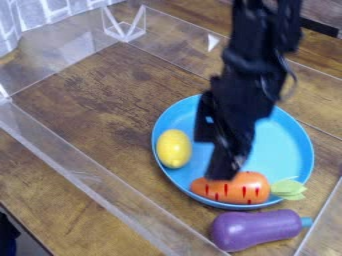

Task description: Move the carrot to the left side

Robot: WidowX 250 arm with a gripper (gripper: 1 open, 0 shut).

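Black robot arm [261, 50], blocky dark housing narrowing toward the wrist, matte black gripper [217, 140] with two long flat fingers [227, 157], faint grey highlights on edges, outline softened by blur, no markings legible
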